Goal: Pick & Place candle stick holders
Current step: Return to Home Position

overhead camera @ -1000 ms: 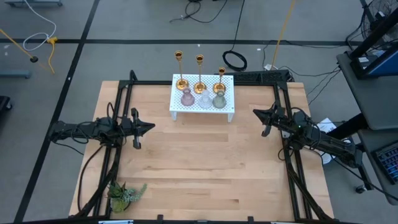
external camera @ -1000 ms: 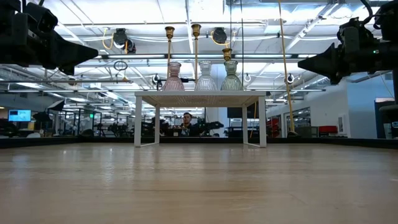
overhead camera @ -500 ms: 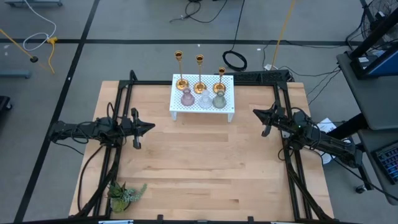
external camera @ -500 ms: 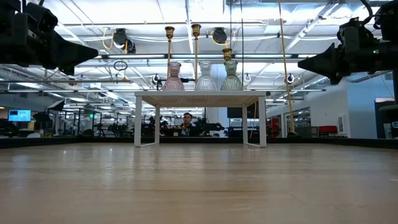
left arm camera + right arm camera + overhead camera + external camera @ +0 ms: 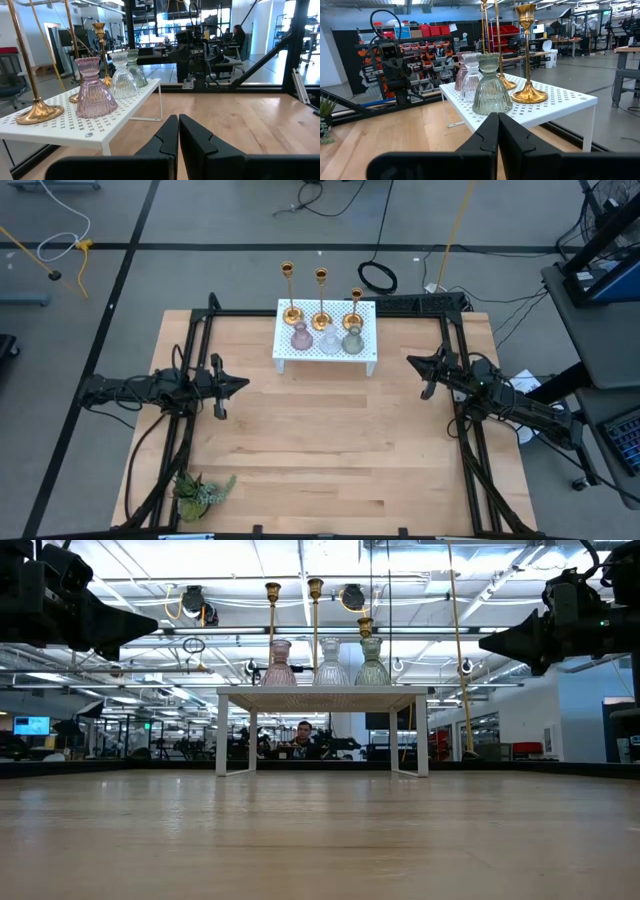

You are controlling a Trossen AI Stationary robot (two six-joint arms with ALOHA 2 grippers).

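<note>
Three gold candlesticks point(image 5: 320, 298) stand by their round bases along the far side of a white perforated rack point(image 5: 326, 355). In front of them stand a pink point(image 5: 301, 337), a clear point(image 5: 328, 340) and a green point(image 5: 352, 341) glass holder. My left gripper point(image 5: 243, 384) is shut and empty above the table's left side. My right gripper point(image 5: 410, 360) is shut and empty above the right side. The left wrist view shows the pink holder point(image 5: 94, 90) nearest, the right wrist view the green holder point(image 5: 491, 86) nearest.
A green plant sprig point(image 5: 200, 491) lies at the table's near left corner. The rack stands on four legs at the table's far middle point(image 5: 322, 700). Black frame rails point(image 5: 190, 340) run along the left and right edges. A person sits beyond the table point(image 5: 303, 740).
</note>
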